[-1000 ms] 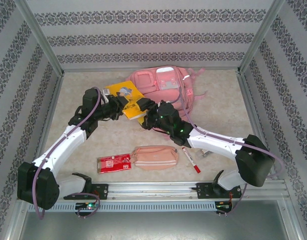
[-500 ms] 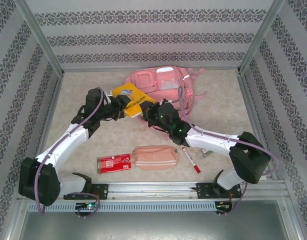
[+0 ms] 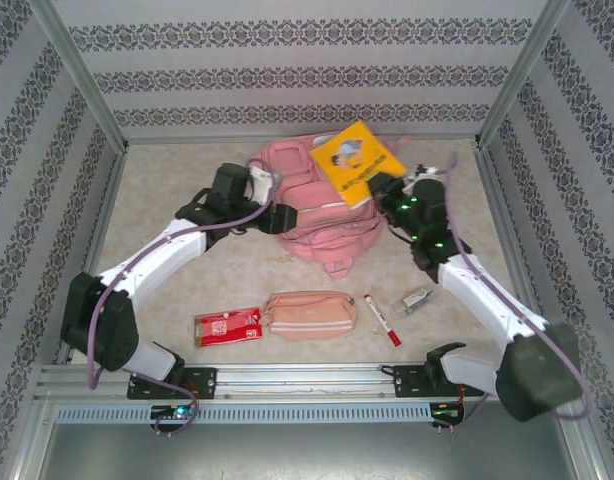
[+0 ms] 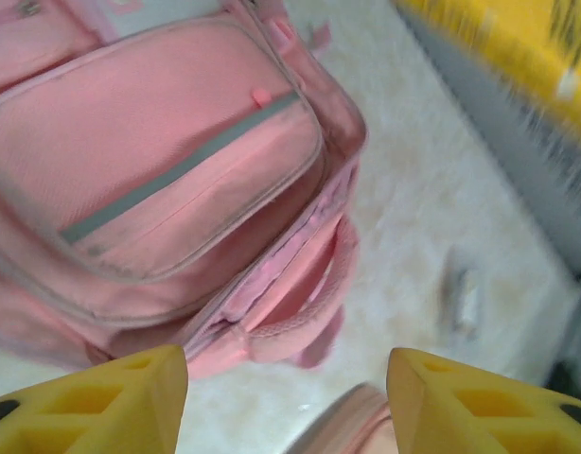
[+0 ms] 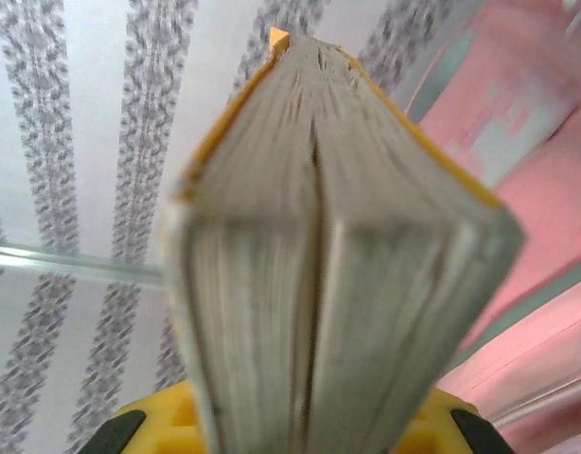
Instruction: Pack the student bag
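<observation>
The book (image 3: pixel 357 160) has left the spot between the two arms at the bag's left and now hangs over its far right corner, and the left claw (image 3: pixel 277 217) has let go of it. The bag (image 3: pixel 312 215) lies mid-table (image 3: pixel 187 180) toward the back wall, front pockets up, with its silver strip clear in the left wrist view. The left claw is at the bag's left side, fingers (image 4: pixel 111 397) spread with nothing between them. The right claw (image 3: pixel 385 190) pinches the book and holds it tilted above the bag's right side; the page edges face its camera. Nearer the arms, close to the bag, lies a pink pouch (image 3: pixel 309 313). A red packet (image 3: pixel 227 326) is just beside it on the left and a red marker (image 3: pixel 381 320) on the right. Beyond the marker is a small grey thing (image 3: pixel 417 298), perhaps a clip, too small to tell.
</observation>
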You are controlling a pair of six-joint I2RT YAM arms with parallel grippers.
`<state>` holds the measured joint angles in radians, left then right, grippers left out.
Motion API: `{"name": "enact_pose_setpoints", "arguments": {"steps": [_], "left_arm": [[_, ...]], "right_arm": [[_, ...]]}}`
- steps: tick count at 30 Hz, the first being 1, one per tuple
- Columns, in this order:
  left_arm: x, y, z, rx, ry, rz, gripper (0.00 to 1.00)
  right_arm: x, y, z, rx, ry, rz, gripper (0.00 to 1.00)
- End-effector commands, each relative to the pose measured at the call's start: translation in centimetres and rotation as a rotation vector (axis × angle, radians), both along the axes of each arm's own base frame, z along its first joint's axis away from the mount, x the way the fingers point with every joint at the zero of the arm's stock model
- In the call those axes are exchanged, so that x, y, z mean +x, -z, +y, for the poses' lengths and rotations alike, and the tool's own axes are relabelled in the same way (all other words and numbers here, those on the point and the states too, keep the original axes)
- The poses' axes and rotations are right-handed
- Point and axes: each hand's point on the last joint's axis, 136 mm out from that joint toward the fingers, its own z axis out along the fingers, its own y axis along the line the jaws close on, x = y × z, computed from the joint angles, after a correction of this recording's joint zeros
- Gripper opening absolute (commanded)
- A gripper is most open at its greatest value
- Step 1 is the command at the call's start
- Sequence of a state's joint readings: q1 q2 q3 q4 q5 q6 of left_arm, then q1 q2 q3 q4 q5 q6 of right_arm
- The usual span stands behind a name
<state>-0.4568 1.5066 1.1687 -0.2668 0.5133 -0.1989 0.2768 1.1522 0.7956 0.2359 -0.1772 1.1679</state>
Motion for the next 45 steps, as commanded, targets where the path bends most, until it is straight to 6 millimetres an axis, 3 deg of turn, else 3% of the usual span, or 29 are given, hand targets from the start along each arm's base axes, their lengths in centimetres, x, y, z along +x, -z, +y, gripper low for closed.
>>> {"name": "enact_pose_setpoints", "arguments": {"steps": [1,3,6,9,13,15,18,26,28,30,33,35,41,45], "left_arm": [[0.9,2.7,-0.6,0.337,0.216,-0.198,0.57],[1.8,4.9,-1.7,0.485,0.301,-0.243,0.57],[4.0,7.3,-2.5,0.650,0.337,-0.265,0.58],[6.7,8.7,-2.8,0.727,0.281,-0.244,0.57],[8.8,9.3,-3.4,0.746,0.238,-0.227,0.55],[8.6,10.0,-4.2,0.731,0.287,-0.211,0.54],[6.4,11.7,-5.9,0.656,0.438,-0.148,0.59],[5.5,14.7,-6.4,0.638,0.507,-0.072,0.65],[6.5,15.4,-6.0,0.674,0.476,-0.070,0.63],[7.8,15.8,-5.8,0.692,0.431,-0.062,0.48],[9.4,15.3,-5.9,0.697,0.376,-0.058,0.09],[9.8,14.2,-6.3,0.675,0.357,-0.070,0.00],[11.5,7.7,-5.7,0.667,0.243,-0.192,0.00],[13.7,2.0,-3.4,0.712,0.067,-0.271,0.00]], "right_arm": [[-1.5,-2.0,-3.0,-0.195,-0.045,-0.086,0.00],[-2.0,-2.3,-5.7,-0.258,-0.002,-0.083,0.00],[-3.0,-2.8,-8.2,-0.325,0.034,-0.084,0.00],[-4.0,-3.0,-9.0,-0.359,0.041,-0.082,0.00],[-4.7,-2.6,-8.5,-0.359,0.001,-0.077,0.00],[-5.0,-2.3,-8.3,-0.351,-0.017,-0.071,0.00],[-5.2,-2.0,-8.5,-0.343,-0.020,-0.060,0.00],[-4.8,-1.8,-8.2,-0.286,-0.053,-0.030,0.00],[-4.8,-1.6,-7.9,-0.265,-0.068,-0.019,0.00],[-5.0,-1.3,-7.6,-0.239,-0.081,-0.006,0.00],[-5.4,-0.8,-7.3,-0.216,-0.094,0.008,0.00],[-5.9,-0.3,-7.2,-0.211,-0.097,0.027,0.00],[-8.1,2.7,-7.2,-0.222,-0.123,0.155,0.00],[-9.5,2.0,-6.2,-0.183,-0.180,0.135,0.00]]}}
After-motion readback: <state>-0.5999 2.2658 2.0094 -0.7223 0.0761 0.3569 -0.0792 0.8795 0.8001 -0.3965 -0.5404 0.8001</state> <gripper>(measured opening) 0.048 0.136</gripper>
